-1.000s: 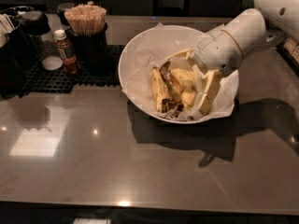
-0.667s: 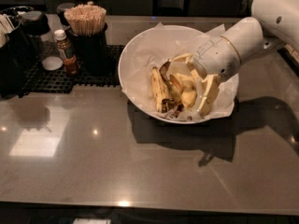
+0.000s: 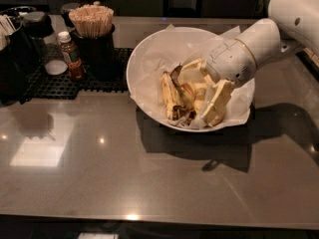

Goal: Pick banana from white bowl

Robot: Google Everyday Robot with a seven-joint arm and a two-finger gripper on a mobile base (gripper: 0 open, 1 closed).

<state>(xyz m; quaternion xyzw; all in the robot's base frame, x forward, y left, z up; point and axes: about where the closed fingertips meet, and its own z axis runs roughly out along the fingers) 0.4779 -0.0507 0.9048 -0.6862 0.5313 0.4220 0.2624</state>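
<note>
Fingers (image 3: 219, 96) of the gripper (image 3: 200, 94) stand spread apart, dipped into the bowl among the fruit. Under it all runs a dark glossy table (image 3: 124, 173). The white arm (image 3: 259, 44) reaches in from the right. The white bowl (image 3: 137, 59), lined with paper, sits toward the back. Left of it a black stick holder (image 3: 99, 54) stands on a black mat (image 3: 75, 83). The banana (image 3: 168, 96) lies in the bowl's left half, just beside the gripper, dark stem up; whether they touch I cannot tell. A small bottle (image 3: 70, 54) stands beside the holder.
</note>
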